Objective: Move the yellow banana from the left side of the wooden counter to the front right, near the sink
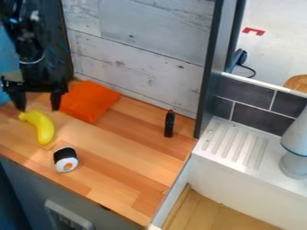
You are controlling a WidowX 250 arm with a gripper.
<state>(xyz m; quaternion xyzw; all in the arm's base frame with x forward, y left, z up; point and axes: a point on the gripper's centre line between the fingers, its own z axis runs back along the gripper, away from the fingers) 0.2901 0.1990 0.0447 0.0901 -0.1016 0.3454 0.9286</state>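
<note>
The banana [45, 129] lies on the bench [132, 157], toward its left end, resting on its side with the curve flat to the wood, which I judge is why it sits steady without a prop. One end points up toward me, the other toward the front edge. My gripper [38, 109] hangs down just by that upper end, jaws spread wide with nothing between them; they look wide enough to take the fruit across its narrow body.

Near the banana's lower end is the sushi [64, 157], its round filled face turned to the front, seemingly lying on its curved side, so it might roll if nudged. Behind, close to one of my fingers, the orange cloth [90, 101] is spread low, near the wall [138, 40]; being soft, it needs no support. Farther right, well apart from me, the bottle [169, 124] stands upright on its own base, near that same wall. Past the bench's right end comes the sink [231, 143], its ribbed ledge bearing the grey tap [295, 139].
</note>
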